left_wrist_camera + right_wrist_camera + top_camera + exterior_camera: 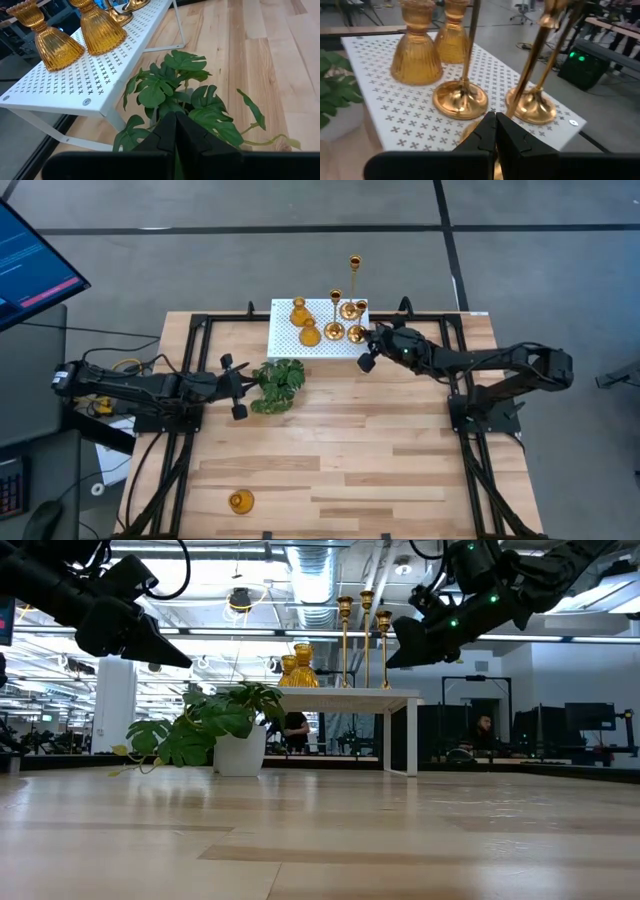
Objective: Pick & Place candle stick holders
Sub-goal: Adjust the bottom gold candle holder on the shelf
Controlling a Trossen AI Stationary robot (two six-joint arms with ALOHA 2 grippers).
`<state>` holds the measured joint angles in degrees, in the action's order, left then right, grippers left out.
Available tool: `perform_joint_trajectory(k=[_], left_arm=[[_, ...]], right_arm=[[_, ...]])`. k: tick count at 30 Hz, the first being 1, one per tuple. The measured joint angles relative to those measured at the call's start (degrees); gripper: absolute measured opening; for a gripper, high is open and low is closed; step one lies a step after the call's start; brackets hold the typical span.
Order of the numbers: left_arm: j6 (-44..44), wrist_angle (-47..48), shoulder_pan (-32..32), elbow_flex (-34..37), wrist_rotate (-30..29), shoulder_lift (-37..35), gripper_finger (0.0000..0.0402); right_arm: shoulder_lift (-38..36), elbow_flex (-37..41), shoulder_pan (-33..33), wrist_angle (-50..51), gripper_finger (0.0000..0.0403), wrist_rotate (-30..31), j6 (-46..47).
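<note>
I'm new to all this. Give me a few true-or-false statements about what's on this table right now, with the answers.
1. Two squat amber holders stand on the white platform. True.
2. The plant sits on the platform. False: it stands on the table beside it.
3. One holder lies apart near the table's front edge. True.
4. The right gripper is over the plant. False: it is at the platform, by the tall holders.

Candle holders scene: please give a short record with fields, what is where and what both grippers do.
platform: white, perforated, at the table's far edge
holders on platform: two squat amber holders, three tall gold holders
stray holder: alone on the table, near front edge
plant: beside the platform
left gripper: shut, empty, beside the plant
right gripper: shut, empty, at the platform's right corner
</note>
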<state>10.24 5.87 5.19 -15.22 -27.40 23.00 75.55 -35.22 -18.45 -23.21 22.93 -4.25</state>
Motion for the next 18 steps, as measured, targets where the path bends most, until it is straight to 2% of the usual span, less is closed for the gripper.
perform_joint_trajectory(k=[18], left_arm=[[0.0, -0.37, -0.02, 0.0, 0.0, 0.0, 0.0008]], right_arm=[[0.68, 0.02, -0.86, -3.01, 0.0, -2.33, 1.06]])
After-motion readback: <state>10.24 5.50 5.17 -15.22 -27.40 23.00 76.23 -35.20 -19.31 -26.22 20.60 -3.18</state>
